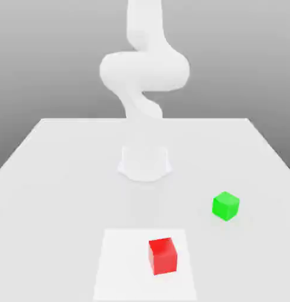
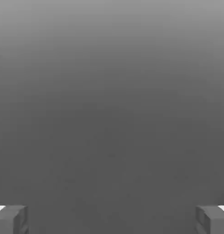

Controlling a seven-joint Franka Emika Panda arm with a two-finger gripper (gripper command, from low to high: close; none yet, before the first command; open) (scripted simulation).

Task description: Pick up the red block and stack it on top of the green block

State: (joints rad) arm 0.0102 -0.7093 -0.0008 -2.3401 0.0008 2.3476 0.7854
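Note:
The red block (image 1: 162,255) sits on a lighter square patch (image 1: 120,265) near the table's front. The green block (image 1: 225,206) rests on the table further back, toward the exterior view's right, well apart from the red one. In the hand view my gripper (image 2: 112,219) is open: its two grey fingertips (image 2: 11,219) stand far apart with nothing between them, in front of a plain grey backdrop. The white arm (image 1: 144,65) rises from its base (image 1: 145,162) at the table's middle and bends upward out of the exterior view.
The white table (image 1: 64,177) stretches wide around the base, with its far edge behind the arm and side edges slanting off toward both sides of the exterior view.

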